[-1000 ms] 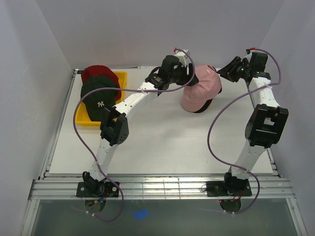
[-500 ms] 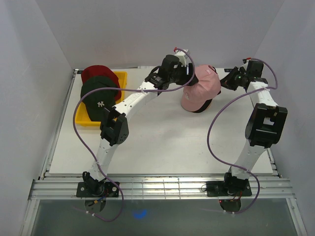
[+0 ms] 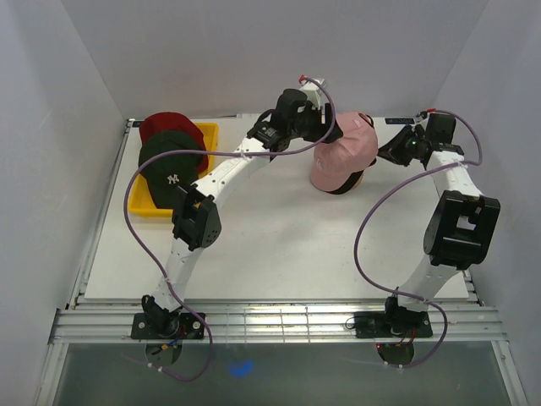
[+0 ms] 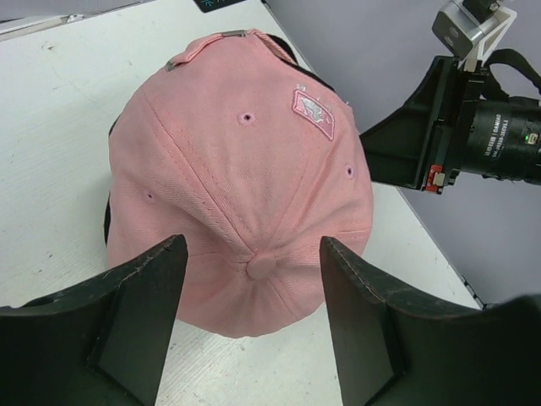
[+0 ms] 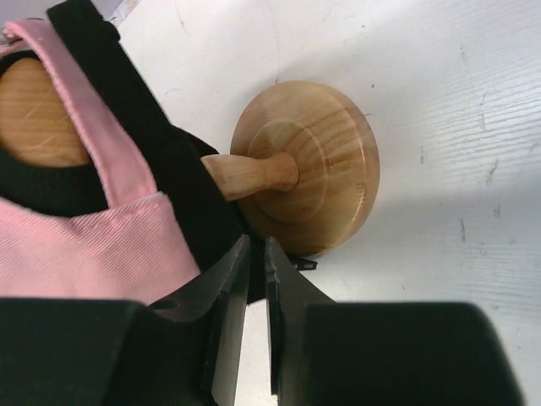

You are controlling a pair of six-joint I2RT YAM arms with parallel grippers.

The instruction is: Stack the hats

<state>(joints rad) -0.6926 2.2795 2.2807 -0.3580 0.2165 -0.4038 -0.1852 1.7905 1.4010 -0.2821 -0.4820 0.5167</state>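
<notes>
The pink cap (image 4: 245, 194) is showing matt woven cloth with stitched seams and an embroidered patch at 1 o'clock from its crown button. The wooden stand (image 5: 313, 161) is looking smooth and turned, its grain carrying a faint satin sheen. The white table (image 5: 439, 101) is appearing matt and lightly scuffed. The fingers (image 4: 139, 304) of the left gripper (image 4: 254, 245) are reading as matt black plastic, whitish at the edges; the right gripper (image 5: 257, 245) is looking smoother. At 10 o'clock in the top view, the yellow tray (image 3: 145, 203) is looking like smooth plastic under the matt cloth dark cap (image 3: 173, 165) and red cap (image 3: 165, 125).
</notes>
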